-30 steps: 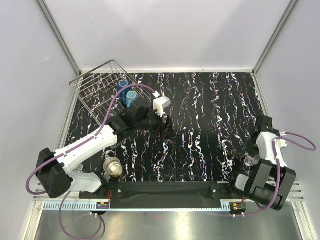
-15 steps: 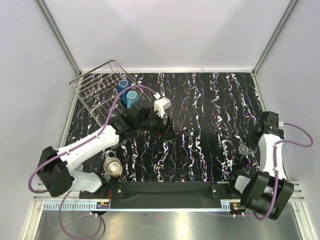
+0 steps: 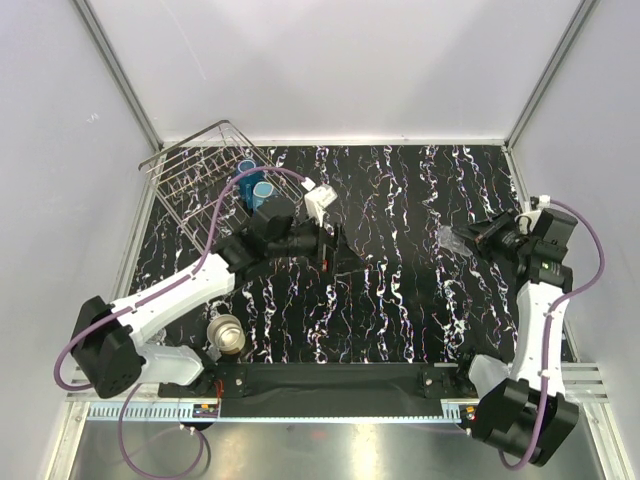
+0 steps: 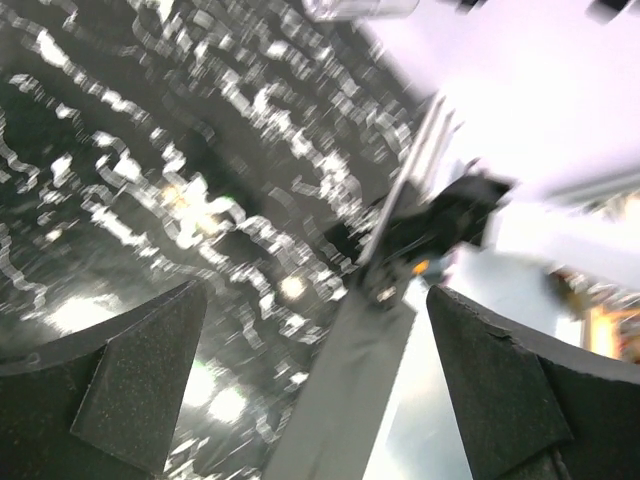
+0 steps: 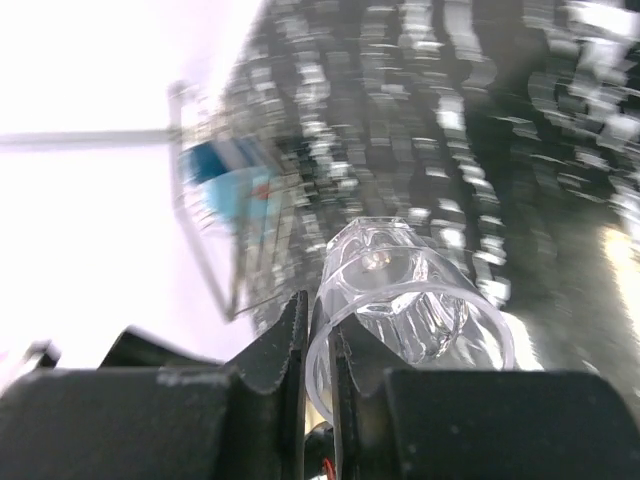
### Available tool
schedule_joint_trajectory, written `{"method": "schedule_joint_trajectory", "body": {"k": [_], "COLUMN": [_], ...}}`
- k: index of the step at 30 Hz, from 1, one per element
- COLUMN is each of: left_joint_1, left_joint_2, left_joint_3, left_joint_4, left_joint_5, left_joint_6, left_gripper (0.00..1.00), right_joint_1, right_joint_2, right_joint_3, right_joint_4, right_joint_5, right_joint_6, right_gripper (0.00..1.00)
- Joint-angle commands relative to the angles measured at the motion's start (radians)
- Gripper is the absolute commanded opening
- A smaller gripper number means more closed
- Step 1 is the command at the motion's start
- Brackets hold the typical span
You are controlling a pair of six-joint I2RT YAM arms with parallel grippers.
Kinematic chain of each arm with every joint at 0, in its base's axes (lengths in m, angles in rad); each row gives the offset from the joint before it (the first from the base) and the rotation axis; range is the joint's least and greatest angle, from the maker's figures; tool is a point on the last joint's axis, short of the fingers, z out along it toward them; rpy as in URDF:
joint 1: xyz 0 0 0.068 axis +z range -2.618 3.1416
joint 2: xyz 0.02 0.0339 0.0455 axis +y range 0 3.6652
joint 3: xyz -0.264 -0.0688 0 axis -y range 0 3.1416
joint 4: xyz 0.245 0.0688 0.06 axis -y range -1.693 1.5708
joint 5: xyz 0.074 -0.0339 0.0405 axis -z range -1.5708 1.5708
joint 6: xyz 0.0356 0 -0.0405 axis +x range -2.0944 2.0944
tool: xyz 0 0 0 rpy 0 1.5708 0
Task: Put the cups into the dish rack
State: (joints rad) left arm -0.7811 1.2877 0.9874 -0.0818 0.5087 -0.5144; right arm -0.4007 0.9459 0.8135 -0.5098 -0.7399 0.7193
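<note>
1. Okay, top view: your dish rack (image 3: 200, 165) sits in the far-left corner of the tabletop (image 3: 400, 310). The dark blue cup (image 3: 243, 170) and light blue cup (image 3: 263, 192) are side by side at the rack's right side, among the wires.
2. Same view: the beige-silvery cup (image 3: 227, 333) stands upright by the near edge, toward the near-left corner, well apart from the rack.
3. Same view: your left gripper (image 3: 331, 252) hangs over the tabletop just right of the rack, jaws apart, nothing in them.
4. Same view: your right gripper (image 3: 476, 237) is toward the right edge, pointing left and clamped on the clear glass cup (image 3: 453, 238). The cup is held sideways.
5. Left wrist view, blurry: the left gripper (image 4: 312, 300) has its fingers (image 4: 140, 390) spread wide, with marbled tabletop (image 4: 150, 150) between them.
6. Right wrist view: the right gripper (image 5: 318, 345) pinches the clear glass cup (image 5: 400, 290) by its rim wall, mouth toward the camera and base pointing away.
7. Same view: far beyond the cup you see the dish rack (image 5: 235, 260), blurred, with blue shapes behind its wires. You can't tell the two blue cups apart here.
</note>
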Motion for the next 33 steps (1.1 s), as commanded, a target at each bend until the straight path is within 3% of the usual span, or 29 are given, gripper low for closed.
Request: {"method": "schedule_joint_trajectory", "body": {"k": [1,5,10,18,24,33], "left_joint_1": [0.008,0.006,0.003,-0.018,-0.047,-0.075], "left_joint_2": [-0.050,-0.033,-0.031,-0.180,-0.298,-0.286], "left_joint_3": [0.007,-0.013,-0.029,-0.079,-0.191,-0.193], "left_joint_4": [0.212,0.374,0.530,0.542,0.609,0.643], "left_joint_5": [0.034,0.042,0.001,-0.253,-0.445,-0.506], "left_joint_6": [-0.179,-0.408,-0.558,-0.529,-0.526,-0.510], "left_gripper": [0.99,0.99,0.99,0.99,0.99,0.99], "right_joint_1": [0.008,0.023,0.085,0.374,0.490,0.645], "right_joint_2": [-0.055,-0.087,-0.099,-0.010,0.071,0.149], "right_joint_3": [0.039,-0.004,-0.005,0.053,0.134,0.090], "right_joint_4": [0.198,0.491,0.669,0.916,0.996,1.205], "right_joint_5": [-0.190,-0.260,-0.251,-0.144,-0.090,-0.032], "right_joint_6": [0.096,0.309,0.440,0.572,0.585,0.666], "right_gripper": [0.00,0.00,0.00,0.00,0.00,0.00]}}
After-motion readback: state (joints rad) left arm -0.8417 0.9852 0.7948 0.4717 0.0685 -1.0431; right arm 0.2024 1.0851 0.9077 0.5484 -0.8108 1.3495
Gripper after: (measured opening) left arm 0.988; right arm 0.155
